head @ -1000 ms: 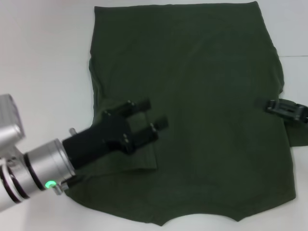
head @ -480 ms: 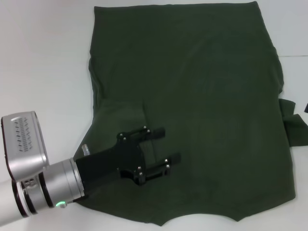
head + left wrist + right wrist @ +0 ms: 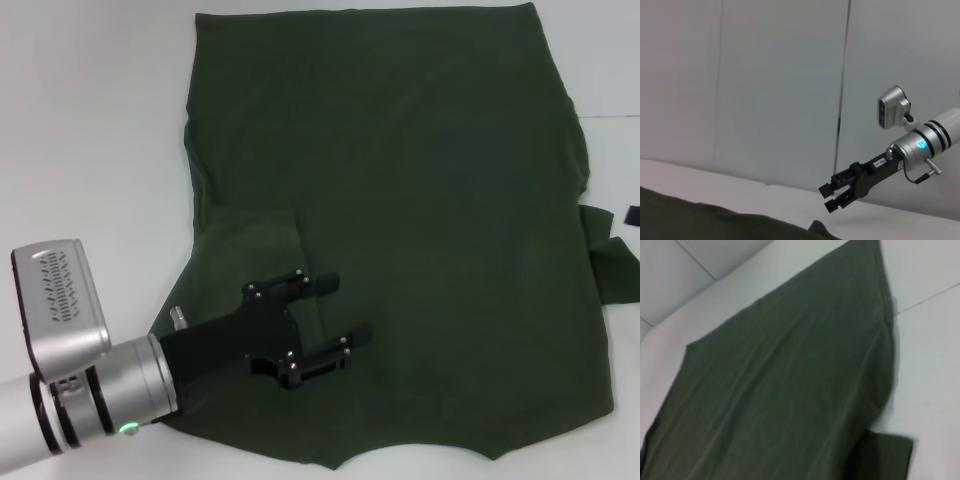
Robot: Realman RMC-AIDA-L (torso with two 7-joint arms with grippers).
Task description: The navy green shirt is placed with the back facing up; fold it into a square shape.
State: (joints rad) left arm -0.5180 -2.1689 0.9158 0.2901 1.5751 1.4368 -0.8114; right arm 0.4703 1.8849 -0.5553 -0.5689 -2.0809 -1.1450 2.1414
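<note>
The navy green shirt (image 3: 420, 170) lies flat on the white table, back up, its collar edge nearest me. Its left sleeve (image 3: 250, 255) is folded inward onto the body. The right sleeve (image 3: 612, 258) still sticks out past the side seam. My left gripper (image 3: 346, 308) hovers open over the shirt's near-left part, holding nothing. In the left wrist view my right gripper (image 3: 828, 198) hangs in the air off the shirt's right side, its fingers apart and empty. Only a black sliver of it shows at the head view's right edge. The right wrist view looks along the shirt (image 3: 790, 380).
White table (image 3: 90, 130) surrounds the shirt on the left and right. A seam line in the table (image 3: 610, 115) runs off to the right. A pale wall (image 3: 765, 90) stands behind the table.
My left gripper moved from the shirt's left middle toward the collar edge, leaving the left sleeve lying flat on the body. My right gripper pulled away rightward, almost out of the head view.
</note>
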